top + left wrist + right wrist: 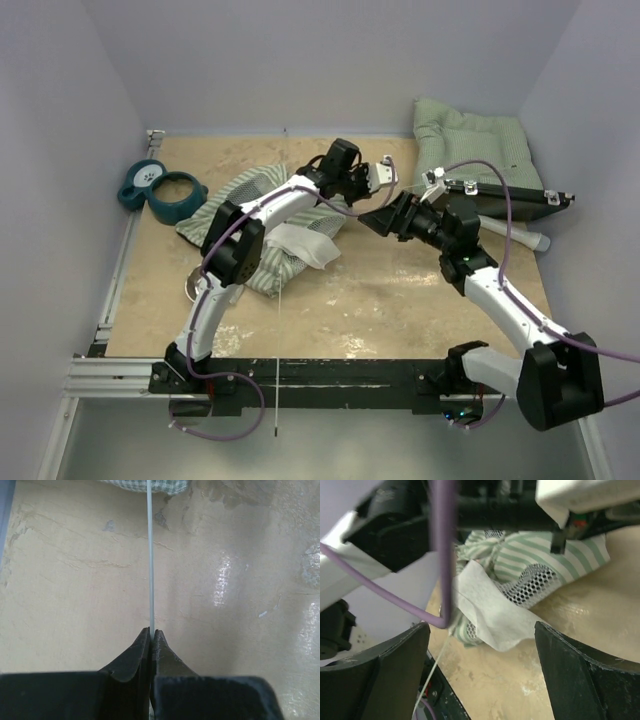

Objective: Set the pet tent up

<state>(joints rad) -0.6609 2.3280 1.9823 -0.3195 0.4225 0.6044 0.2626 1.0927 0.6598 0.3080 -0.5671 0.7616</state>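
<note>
Striped green-and-white tent [245, 192] lies crumpled on the tan table [400, 300], with one thin white pole [150, 555] pinched by the left gripper [151, 631].
The heap sits left of centre, under the left arm, whose fingers are clamped tight on the pole. The right gripper [480, 630] is spread wide and holds nothing; it faces the tent's mesh [530, 587] and white flap [490, 610].

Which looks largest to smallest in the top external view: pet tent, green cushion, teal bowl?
1. pet tent, a crumpled heap with the widest spread.
2. green cushion, only slightly smaller and partly covered, so these two are close.
3. teal bowl, clearly smallest.
</note>
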